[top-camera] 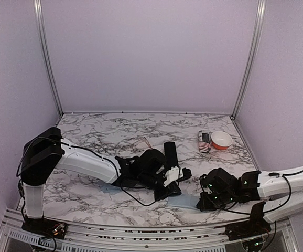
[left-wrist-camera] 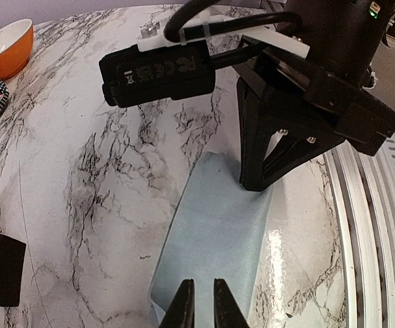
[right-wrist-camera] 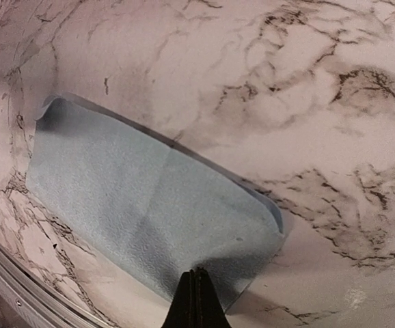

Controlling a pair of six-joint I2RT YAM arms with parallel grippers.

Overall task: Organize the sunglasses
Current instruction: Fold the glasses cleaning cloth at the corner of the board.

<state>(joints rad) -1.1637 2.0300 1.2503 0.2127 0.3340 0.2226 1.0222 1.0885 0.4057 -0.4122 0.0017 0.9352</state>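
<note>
The right gripper, fully closed, touches the blue cloth; the left gripper is barely parted over its opposite edge.

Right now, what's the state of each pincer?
Left pincer: slightly open, slim gap, at the blue cloth edge.
Right pincer: closed, tips on the cloth's edge; grip cannot be told.

Your marble-veined table bears a pale blue rectangular cloth; beyond it, wire-framed sunglasses, black oblong case, orange bowl.
</note>
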